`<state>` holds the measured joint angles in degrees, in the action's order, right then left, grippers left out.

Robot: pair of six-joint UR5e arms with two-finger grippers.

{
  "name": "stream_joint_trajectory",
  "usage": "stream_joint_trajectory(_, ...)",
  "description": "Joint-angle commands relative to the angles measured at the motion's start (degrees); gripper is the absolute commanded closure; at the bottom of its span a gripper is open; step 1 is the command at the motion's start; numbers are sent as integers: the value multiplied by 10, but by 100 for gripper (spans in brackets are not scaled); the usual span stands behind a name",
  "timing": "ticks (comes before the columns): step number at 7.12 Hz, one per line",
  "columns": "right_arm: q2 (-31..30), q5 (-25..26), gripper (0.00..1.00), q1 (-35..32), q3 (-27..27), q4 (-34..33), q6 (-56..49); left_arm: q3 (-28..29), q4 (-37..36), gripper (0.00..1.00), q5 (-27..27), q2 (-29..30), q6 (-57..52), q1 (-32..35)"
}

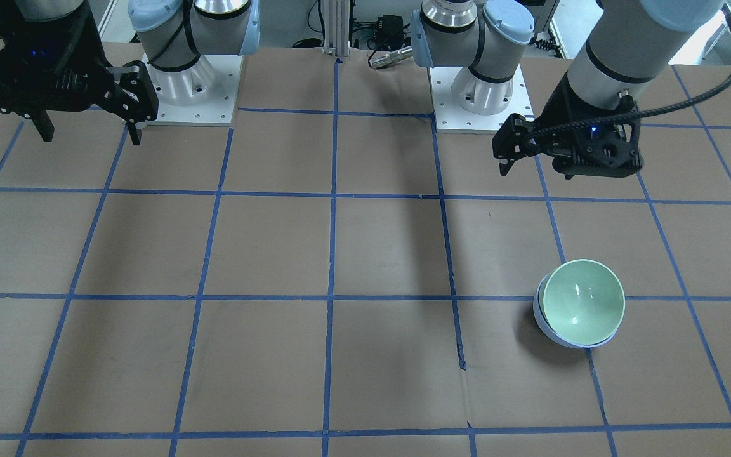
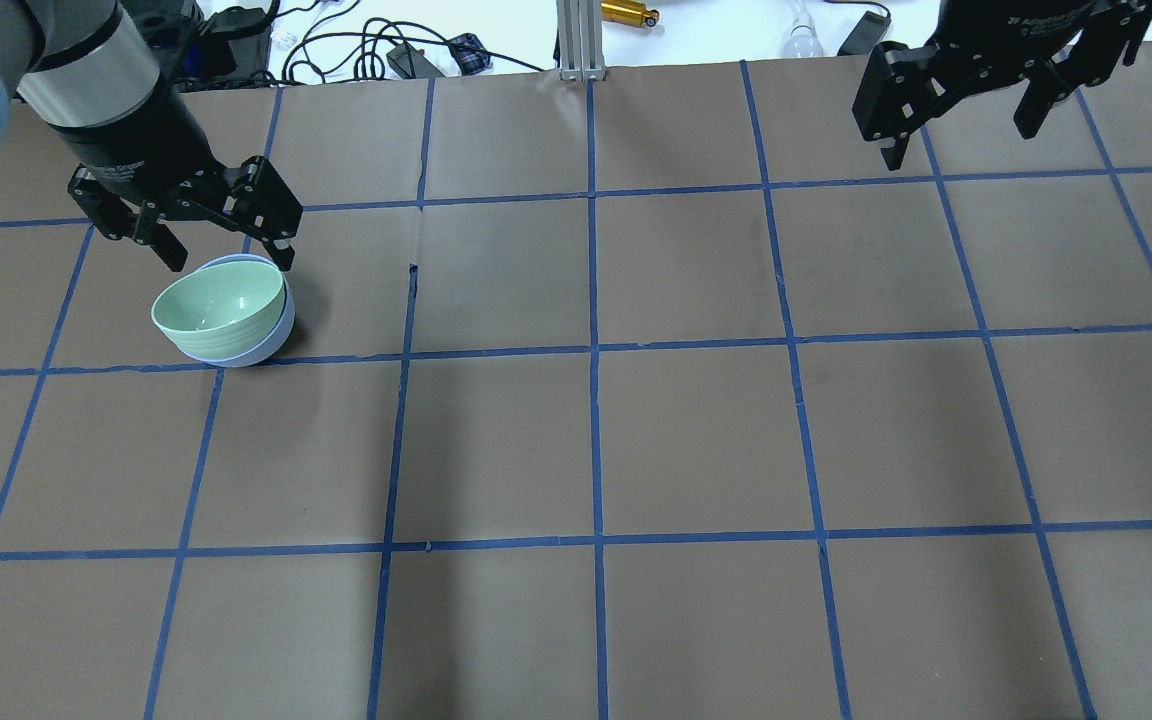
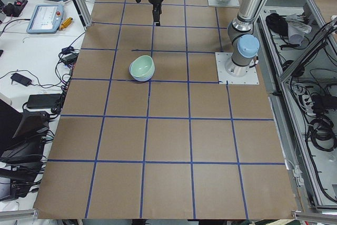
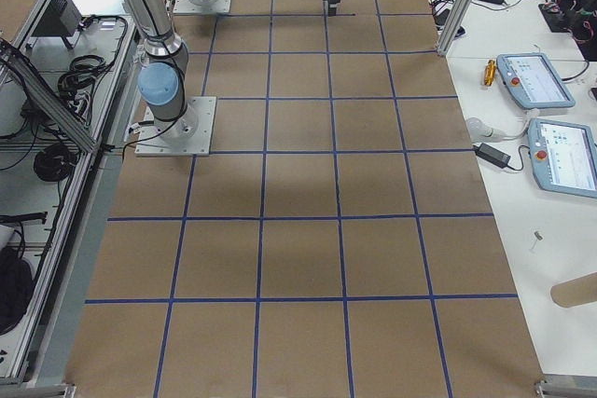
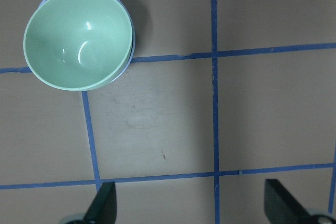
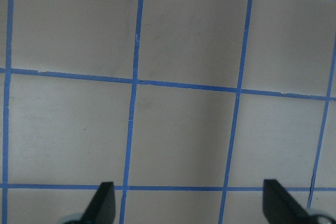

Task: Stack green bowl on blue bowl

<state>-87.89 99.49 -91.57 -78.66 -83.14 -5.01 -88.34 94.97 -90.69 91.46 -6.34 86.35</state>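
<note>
Overhead exterior: the green bowl (image 2: pixel 219 300) sits nested in the blue bowl (image 2: pixel 248 352) near the table's (image 2: pixel 696 420) left edge, and the left gripper (image 2: pixel 231 262) and right gripper (image 2: pixel 958 145) both hang open and empty, so the stacking looks done.

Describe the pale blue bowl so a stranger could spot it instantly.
On the brown table with a blue tape grid, look on the robot's left side, near the open left gripper, for two nested bowls. The glossy lavender-blue bowl is the lower one, showing only as a pale rim and side beneath the mint-green bowl sitting inside it.

green bowl (image 2: pixel 219 303): 1 | blue bowl (image 2: pixel 254 350): 1 | robot arms (image 2: pixel 106 80): 2
</note>
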Motion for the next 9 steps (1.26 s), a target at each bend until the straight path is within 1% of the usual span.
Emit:
stream_joint_trajectory(1, 0, 0, 0, 0, 0, 0, 0, 0, 4, 0, 1, -17, 13, 17)
stream_joint_trajectory(3, 0, 0, 0, 1, 0, 0, 0, -8, 17, 0, 2, -39, 12, 18)
stream_joint_trajectory(9, 0, 0, 0, 0, 0, 0, 0, -9, 15, 0, 2, -38, 12, 17)
